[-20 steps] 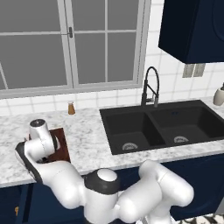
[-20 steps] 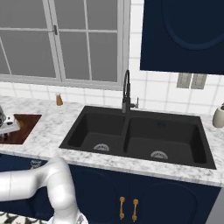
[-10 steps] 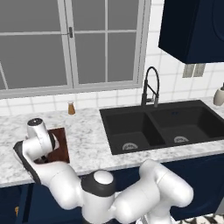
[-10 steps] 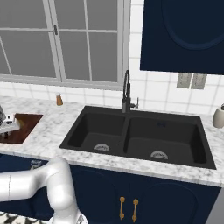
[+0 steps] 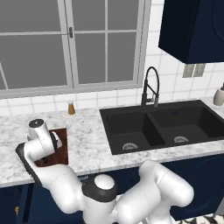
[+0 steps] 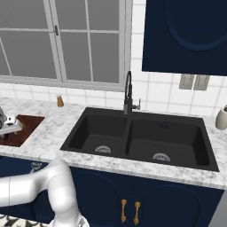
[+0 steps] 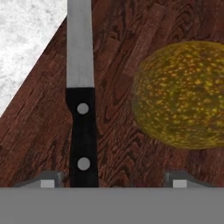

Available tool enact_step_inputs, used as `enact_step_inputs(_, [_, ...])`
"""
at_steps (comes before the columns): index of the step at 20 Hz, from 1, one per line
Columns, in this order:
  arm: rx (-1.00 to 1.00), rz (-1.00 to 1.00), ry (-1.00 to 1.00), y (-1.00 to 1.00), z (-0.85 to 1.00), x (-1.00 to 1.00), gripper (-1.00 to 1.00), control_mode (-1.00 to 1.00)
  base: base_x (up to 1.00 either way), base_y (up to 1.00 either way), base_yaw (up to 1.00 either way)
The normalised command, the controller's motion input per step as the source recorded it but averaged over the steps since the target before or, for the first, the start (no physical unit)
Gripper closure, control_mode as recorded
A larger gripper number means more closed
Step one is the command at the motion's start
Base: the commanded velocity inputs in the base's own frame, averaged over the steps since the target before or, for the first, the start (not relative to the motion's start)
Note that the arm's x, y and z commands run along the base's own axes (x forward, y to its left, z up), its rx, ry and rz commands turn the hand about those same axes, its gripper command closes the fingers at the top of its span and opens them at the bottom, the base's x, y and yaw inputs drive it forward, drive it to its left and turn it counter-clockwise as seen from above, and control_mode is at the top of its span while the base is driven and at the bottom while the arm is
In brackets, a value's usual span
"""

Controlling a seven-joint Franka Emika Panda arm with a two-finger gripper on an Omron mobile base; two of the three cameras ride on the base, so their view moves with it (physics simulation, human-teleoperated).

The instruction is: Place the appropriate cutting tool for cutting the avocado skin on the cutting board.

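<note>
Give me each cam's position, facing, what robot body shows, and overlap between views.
Left base view: behind the arm on its left, looking forward and down at the counter, cutting board and sink; the white arm rises from lower right and curls over the board.
Right base view: behind on the right, same counter; arm at lower left, tool over the board.
Hand view: on the hand, looking down close at the knife and avocado on the board; finger tips at the bottom.
Shared: all three see the board; both base views share sink, faucet, shaker.
</note>
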Motion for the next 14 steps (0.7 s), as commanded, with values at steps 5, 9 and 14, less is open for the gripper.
enact_step_inputs(5, [0.06, -0.02, -0.07, -0.15, 0.54, -0.35, -1.0, -1.0, 0.0, 0.0, 0.0])
enact_step_inputs(9, [0.11, -0.06, -0.09, -0.28, 0.81, -0.69, -1.0, -1.0, 0.0, 0.0, 0.0])
enact_step_inputs(14, [0.06, -0.03, -0.11, -0.89, 0.32, -0.81, -1.0, -1.0, 0.0, 0.0, 0.0])
